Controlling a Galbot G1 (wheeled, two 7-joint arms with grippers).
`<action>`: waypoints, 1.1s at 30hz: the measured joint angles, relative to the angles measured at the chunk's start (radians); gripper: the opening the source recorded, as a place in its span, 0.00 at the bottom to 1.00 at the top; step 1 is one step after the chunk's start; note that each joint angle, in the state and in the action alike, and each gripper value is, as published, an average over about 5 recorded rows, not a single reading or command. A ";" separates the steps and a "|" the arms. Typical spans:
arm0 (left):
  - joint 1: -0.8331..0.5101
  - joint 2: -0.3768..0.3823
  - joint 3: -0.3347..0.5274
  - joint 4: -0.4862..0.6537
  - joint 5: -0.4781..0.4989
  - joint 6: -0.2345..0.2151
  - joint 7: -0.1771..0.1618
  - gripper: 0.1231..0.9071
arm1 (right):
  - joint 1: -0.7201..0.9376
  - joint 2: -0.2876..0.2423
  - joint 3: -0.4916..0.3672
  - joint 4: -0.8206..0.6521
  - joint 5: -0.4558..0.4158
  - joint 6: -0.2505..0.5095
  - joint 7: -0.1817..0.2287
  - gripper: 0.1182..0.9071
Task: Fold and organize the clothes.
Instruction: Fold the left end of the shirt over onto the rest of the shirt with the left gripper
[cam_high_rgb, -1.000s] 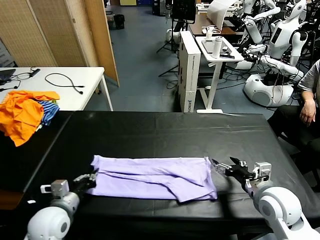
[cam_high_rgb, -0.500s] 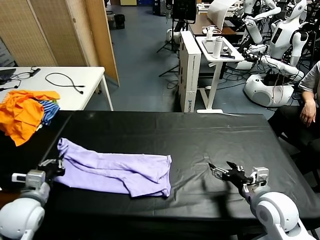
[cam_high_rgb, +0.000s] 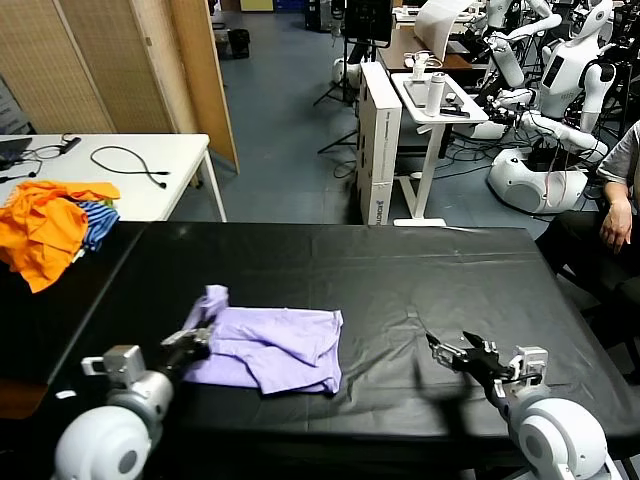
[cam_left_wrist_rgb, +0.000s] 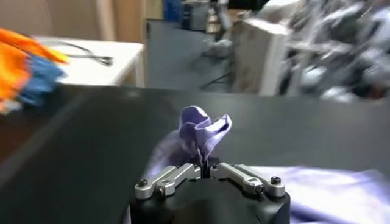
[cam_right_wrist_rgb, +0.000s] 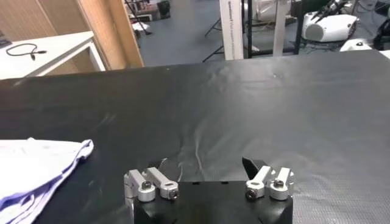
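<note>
- A black-covered counter (cam_high_rgb: 330, 260) fills the middle of the head view, with a workshop floor and other robots beyond its far edge.
- The lavender T-shirt (cam_high_rgb: 280, 345) lies on the counter near the near edge, toward the left half, folded into a compact bundle.
- The left gripper (cam_high_rgb: 195, 340) is low over the counter at the shirt's left end, its jaws closed on a pinch of the cloth.
- In the left wrist view that pinched end of the shirt (cam_left_wrist_rgb: 201, 131) stands up in a crumpled peak between the closed fingers (cam_left_wrist_rgb: 177, 176), lifted off the counter.
- The right gripper (cam_high_rgb: 462, 355) sits near the near right corner of the counter, well apart from the shirt, jaws spread and holding nothing.
- The right wrist view shows its open fingers (cam_right_wrist_rgb: 149, 181) over bare black cover, with the shirt's right end (cam_right_wrist_rgb: 42, 161) off to one side.
- An orange and blue-striped garment heap (cam_high_rgb: 50, 225) rests at the far left corner, untouched.
- Risk: the left grip holds only a small bunch of fabric, so it could slip free mid-fold.
- Risk: nothing pins the shirt's right end, so a pull could drag the whole shirt and leave the layers uneven.
- Risk: the cloth is already wrinkled, and folding it over may lock in creases.
</note>
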 joint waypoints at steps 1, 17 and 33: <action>-0.006 -0.010 0.016 -0.001 -0.004 0.000 -0.002 0.08 | -0.005 0.002 0.002 0.001 -0.002 0.000 0.000 1.00; -0.045 -0.144 0.167 0.033 0.018 -0.013 -0.004 0.08 | -0.038 0.024 0.006 0.008 -0.021 0.002 0.000 1.00; -0.057 -0.223 0.233 0.090 0.115 -0.042 0.028 0.08 | -0.033 0.035 -0.004 0.007 -0.036 -0.002 -0.009 1.00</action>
